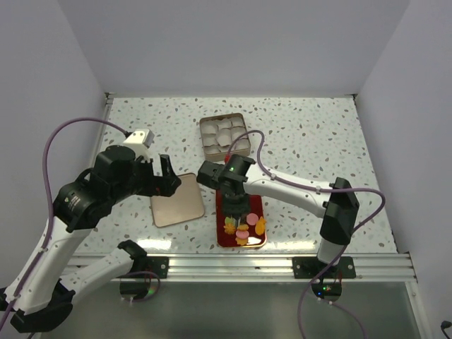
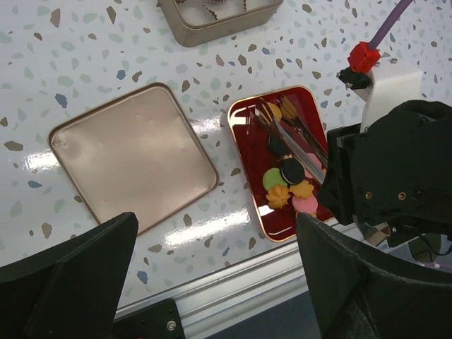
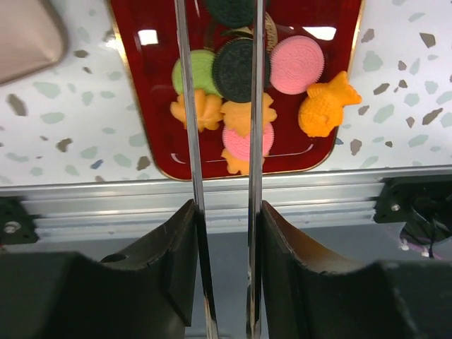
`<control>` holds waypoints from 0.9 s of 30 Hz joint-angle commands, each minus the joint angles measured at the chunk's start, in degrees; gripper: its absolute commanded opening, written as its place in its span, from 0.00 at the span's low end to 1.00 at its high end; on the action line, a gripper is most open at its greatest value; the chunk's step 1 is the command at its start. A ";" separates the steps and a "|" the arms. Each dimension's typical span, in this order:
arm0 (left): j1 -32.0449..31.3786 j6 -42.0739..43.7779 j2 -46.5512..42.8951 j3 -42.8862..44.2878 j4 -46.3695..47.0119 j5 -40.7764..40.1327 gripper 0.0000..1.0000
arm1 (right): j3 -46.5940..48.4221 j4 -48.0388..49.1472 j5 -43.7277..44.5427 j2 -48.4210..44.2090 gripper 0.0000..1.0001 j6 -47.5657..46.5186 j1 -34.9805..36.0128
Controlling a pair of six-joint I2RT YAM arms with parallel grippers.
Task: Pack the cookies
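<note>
You have packed nothing so far, I judge: the cookies (image 3: 244,113) lie on the red tray (image 3: 141,70), the tin (image 1: 202,138) looks empty, your right claw (image 3: 226,219) clamps the tongs (image 3: 187,106), and the left claw (image 2: 215,233) stands apart.

Table (image 1: 339,134): glossy white top, grey-brown terrazzo speckle, soft glare patches | Near edge: slotted aluminium rail (image 1: 240,266) running left to right | Enclosure: plain pale left wall (image 1: 35,85), far wall (image 1: 233,42), right wall (image 1: 424,106) | Nearer than rail: dull grey surface (image 1: 233,311)
</note>
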 commanded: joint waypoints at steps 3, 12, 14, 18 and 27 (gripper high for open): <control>-0.81 1.68 0.02 1.89 -1.28 -2.49 1.00 | 9.86 -12.83 3.37 -0.46 0.29 0.66 0.17; -0.98 1.24 1.42 2.51 -3.31 -4.87 1.00 | 29.99 -13.91 4.08 3.84 0.29 -5.65 -4.48; -0.98 0.98 2.21 2.95 -2.96 -6.71 1.00 | 35.87 -13.91 3.81 7.35 0.29 -8.20 -7.02; -0.98 0.89 5.90 4.79 -1.02 -9.35 1.00 | 44.84 -12.95 1.09 13.42 0.29 -16.10 -14.83; -0.89 -2.36 11.63 9.90 -3.15 -9.88 1.00 | 47.67 -1.89 -9.45 22.82 0.26 -26.39 -25.66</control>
